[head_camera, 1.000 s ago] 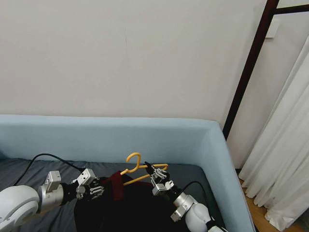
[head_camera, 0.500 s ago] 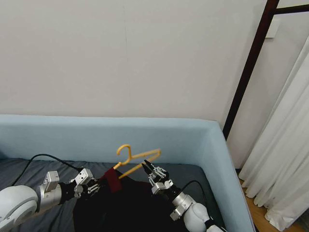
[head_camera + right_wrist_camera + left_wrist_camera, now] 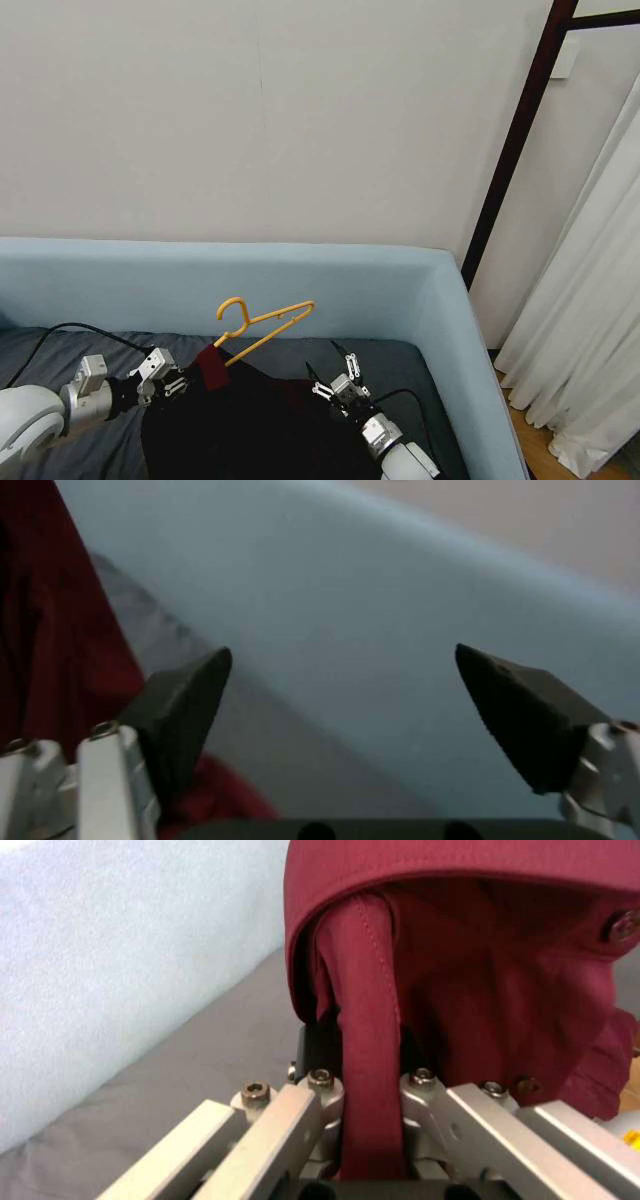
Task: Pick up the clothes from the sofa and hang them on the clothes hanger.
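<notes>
Head view. Light-blue sofa (image 3: 300, 275) with a grey seat, set against a plain wall (image 3: 250, 120).
- A dark red shirt (image 3: 250, 420) is spread on the seat at the lower middle. A yellow hanger (image 3: 265, 325) is in its neck, with the hook tilted up over the sofa back.
- Left gripper (image 3: 172, 385) is low on the left, at the shirt's collar edge and touching the cloth. A black cable (image 3: 90, 330) loops behind its arm.
- Right gripper (image 3: 336, 378) is just beside the shirt's right edge. Its fingers are spread and hold nothing.
- A dark rack post (image 3: 510, 150) stands on the right, past the sofa end, with a white curtain (image 3: 590, 300) beside it.

Left wrist view.
- The left gripper (image 3: 365, 1095) is clamped on a folded strip of the shirt (image 3: 480, 975), which runs up between the two metal fingers (image 3: 300, 1110).
- A button (image 3: 624, 925) sits at the cloth's edge.
- The sofa back (image 3: 100, 952) and grey seat (image 3: 160, 1117) lie behind.
- A small yellow patch shows at the frame edge; it is too cut off to read.

Right wrist view.
- The right gripper (image 3: 350, 712) has its two dark fingertips (image 3: 190, 705) well apart, with no cloth between them.
- The shirt (image 3: 45, 630) lies to one side of that fingertip.
- The blue sofa back (image 3: 350, 592) is ahead.
</notes>
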Motion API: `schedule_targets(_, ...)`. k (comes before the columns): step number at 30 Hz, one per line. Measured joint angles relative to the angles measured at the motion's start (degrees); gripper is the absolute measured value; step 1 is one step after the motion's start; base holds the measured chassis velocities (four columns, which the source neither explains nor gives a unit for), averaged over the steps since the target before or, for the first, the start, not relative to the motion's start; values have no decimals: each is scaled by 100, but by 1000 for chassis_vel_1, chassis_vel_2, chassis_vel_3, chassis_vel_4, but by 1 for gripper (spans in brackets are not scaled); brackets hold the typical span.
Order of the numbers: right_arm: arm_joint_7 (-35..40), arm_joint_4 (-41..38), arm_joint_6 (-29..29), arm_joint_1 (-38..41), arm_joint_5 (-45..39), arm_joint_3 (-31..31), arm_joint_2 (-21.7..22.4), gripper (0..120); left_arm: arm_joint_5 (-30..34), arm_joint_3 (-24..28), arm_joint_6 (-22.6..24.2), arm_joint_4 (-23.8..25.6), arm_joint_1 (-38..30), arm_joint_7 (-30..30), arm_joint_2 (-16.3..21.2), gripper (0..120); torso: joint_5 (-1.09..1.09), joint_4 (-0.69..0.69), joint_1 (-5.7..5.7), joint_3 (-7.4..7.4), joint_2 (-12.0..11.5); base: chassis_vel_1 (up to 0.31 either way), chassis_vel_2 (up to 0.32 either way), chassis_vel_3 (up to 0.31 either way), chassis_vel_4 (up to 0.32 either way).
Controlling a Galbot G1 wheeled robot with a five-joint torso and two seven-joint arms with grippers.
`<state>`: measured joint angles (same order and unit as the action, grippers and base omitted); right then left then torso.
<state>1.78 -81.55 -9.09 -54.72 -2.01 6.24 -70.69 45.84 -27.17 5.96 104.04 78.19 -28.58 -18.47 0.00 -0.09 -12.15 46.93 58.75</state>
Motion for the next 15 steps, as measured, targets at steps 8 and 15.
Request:
schedule_targets(8,-1725,462,620,260,-2117,81,-129,100,-113,0,-2,6,-10,4,-32,1,0,1,0,0,0,0,0,0,0)
schedule_targets(15,-2338,461,1366,283,-2538,137,-132,100,-208,69,-34,-78,-69,9,-67,1,0,1,0,0,0,0,0,0,0)
